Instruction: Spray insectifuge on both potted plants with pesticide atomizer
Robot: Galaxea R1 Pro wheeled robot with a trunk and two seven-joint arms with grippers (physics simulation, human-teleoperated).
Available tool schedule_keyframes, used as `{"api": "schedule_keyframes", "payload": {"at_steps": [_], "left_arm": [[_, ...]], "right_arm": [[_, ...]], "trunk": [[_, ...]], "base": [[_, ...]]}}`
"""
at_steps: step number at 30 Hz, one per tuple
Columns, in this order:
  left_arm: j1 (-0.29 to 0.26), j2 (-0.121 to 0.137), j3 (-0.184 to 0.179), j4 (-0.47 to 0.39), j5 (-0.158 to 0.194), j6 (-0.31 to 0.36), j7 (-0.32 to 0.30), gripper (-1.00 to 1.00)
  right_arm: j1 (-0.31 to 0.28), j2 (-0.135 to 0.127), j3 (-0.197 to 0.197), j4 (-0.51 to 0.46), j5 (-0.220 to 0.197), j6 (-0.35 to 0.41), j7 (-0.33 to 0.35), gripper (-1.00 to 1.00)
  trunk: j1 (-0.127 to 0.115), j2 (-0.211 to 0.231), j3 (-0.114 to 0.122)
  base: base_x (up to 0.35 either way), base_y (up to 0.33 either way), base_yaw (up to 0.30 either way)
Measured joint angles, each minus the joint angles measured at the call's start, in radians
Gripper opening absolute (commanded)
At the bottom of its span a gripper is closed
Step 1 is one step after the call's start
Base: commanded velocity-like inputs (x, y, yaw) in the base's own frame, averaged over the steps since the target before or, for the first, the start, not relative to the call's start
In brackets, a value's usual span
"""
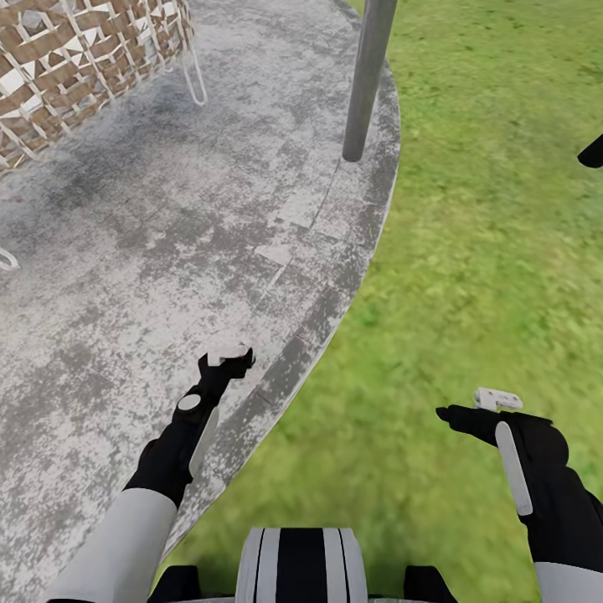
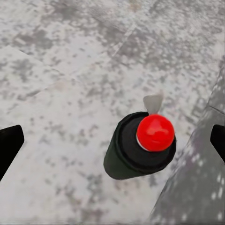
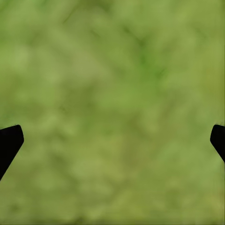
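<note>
In the left wrist view I look down on the pesticide atomizer (image 2: 136,152), a dark green bottle with a round red top and a whitish nozzle tip. It stands upright on the grey paving (image 2: 56,84). My left gripper (image 1: 228,362) is open above it, its black fingertips (image 2: 9,145) wide apart on either side and not touching the bottle. In the head view the left hand covers the bottle. My right gripper (image 1: 452,414) is open over the lawn (image 3: 112,93) and holds nothing. The potted plants are out of view.
The paving's curved edge (image 1: 335,310) meets the lawn (image 1: 486,251) just right of my left hand. A grey post (image 1: 366,79) stands near that edge ahead. A brown lattice seat (image 1: 75,59) sits at the far left. A dark shape (image 1: 592,153) pokes in at the right border.
</note>
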Motion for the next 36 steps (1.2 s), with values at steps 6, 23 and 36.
{"api": "schedule_keyframes", "payload": {"at_steps": [6, 23, 36], "left_arm": [[0.0, -0.001, -0.002, 0.0, -0.005, 0.0, 0.0, 1.0], [0.0, -0.003, -0.006, 0.0, -0.005, 0.0, 0.0, 1.0], [0.0, -0.003, -0.009, 0.0, -0.005, 0.0, 0.0, 1.0]], "right_arm": [[0.0, 0.0, 0.0, -0.001, 0.0, 0.0, 0.0, 1.0], [0.0, 0.0, 0.0, -0.001, 0.0, 0.0, 0.0, 1.0], [0.0, 0.0, -0.001, -0.001, 0.0, -0.001, 0.0, 1.0]], "trunk": [[0.0, 0.0, 0.0], [0.0, 0.0, 0.0], [0.002, -0.001, -0.028]], "base": [[0.0, 0.0, 0.0], [0.0, 0.0, 0.0], [0.0, 0.0, 0.0]]}}
